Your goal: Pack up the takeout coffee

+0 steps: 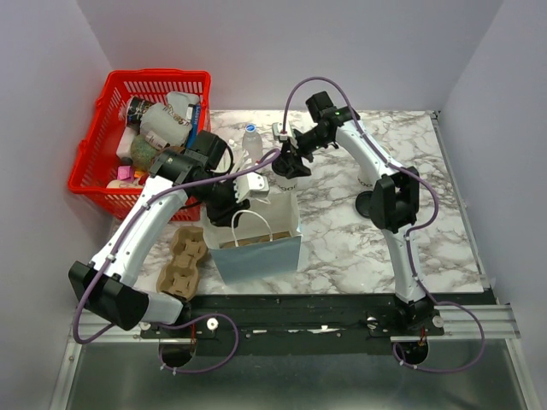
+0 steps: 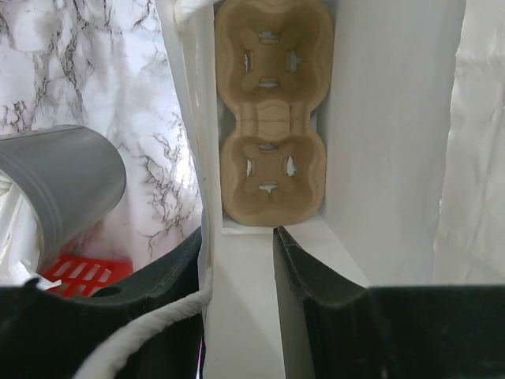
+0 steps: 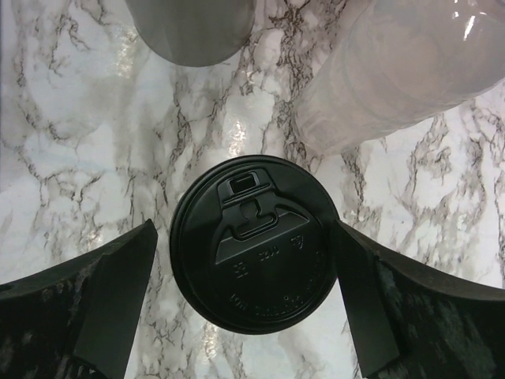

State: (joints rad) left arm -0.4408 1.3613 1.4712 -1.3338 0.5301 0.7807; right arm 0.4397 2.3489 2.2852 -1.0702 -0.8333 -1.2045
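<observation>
One takeout coffee cup stands on the marble; its black lid (image 3: 252, 245) fills the right wrist view. In the top view the cup (image 1: 294, 181) is behind the bag. My right gripper (image 3: 245, 229) (image 1: 289, 164) is open right above it, with one finger on each side of the lid. The pale blue paper bag (image 1: 256, 243) stands open at the front middle, with a brown pulp cup carrier (image 2: 272, 118) flat on its bottom. My left gripper (image 2: 238, 233) (image 1: 232, 203) holds the bag's back left corner, with one finger outside the wall and one inside. Another coffee cup shows at the right, partly behind my right arm.
A grey cup (image 3: 189, 28) (image 2: 63, 185) and a clear water bottle (image 3: 394, 71) (image 1: 251, 141) stand to the left of the coffee cup. A red basket (image 1: 94, 158) of clutter is at the back left. A second pulp carrier (image 1: 184, 263) lies left of the bag.
</observation>
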